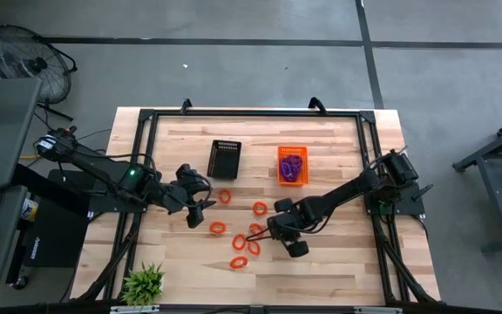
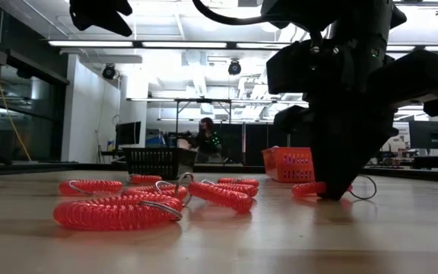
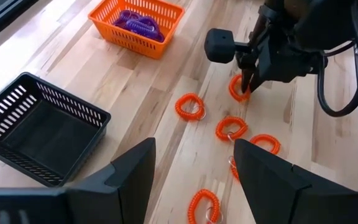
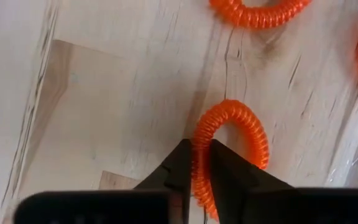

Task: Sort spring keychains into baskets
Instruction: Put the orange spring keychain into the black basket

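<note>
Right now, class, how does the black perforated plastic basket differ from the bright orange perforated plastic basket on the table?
The black perforated plastic basket is empty, while the bright orange perforated plastic basket holds purple coiled spring keychains. The black basket lies on the left arm's side, the orange basket on the right arm's side. Both are rectangular, of similar size, and stand apart from the loose orange-red coils.

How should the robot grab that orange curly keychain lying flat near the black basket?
Best guess: come straight down from above and pinch one side of the coil, one finger inside the loop and one outside. The orange keychain lies flat on the table, so its open middle faces up. The right gripper holds another orange keychain just that way. The left gripper hangs open nearby.
</note>
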